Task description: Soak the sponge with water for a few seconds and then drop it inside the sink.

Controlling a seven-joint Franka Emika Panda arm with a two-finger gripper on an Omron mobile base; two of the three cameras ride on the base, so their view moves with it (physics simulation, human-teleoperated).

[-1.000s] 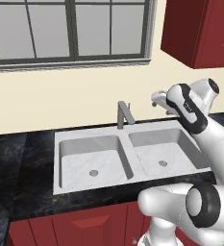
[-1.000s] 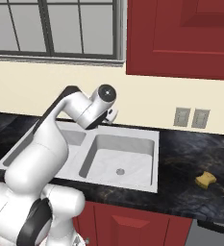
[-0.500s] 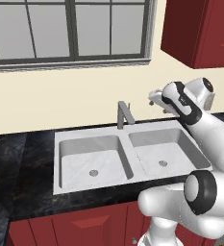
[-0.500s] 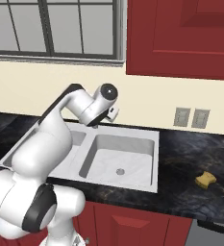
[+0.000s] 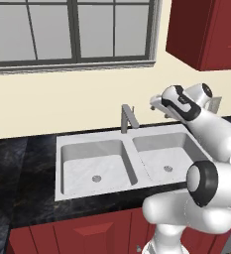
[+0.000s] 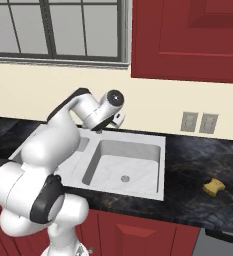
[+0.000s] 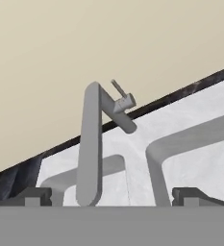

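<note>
Black counter (image 6: 198, 165) holds sponge (image 6: 214, 186) right of sink (image 6: 153, 150).

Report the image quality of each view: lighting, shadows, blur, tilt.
Left base view: even, flat lighting, soft shading inside the sink basins, no glare, tap crisp. Right base view: equally sharp; the sponge on the dark counter casts almost no shadow. Hand view: rolled, so the counter edge runs diagonally; the tap leans and looks slightly soft up close; open gripper tips dark at the bottom.

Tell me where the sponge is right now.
In the right base view the sponge lies on the dark counter to the right of the sink, below the two wall outlets, untouched by the gripper.
</note>
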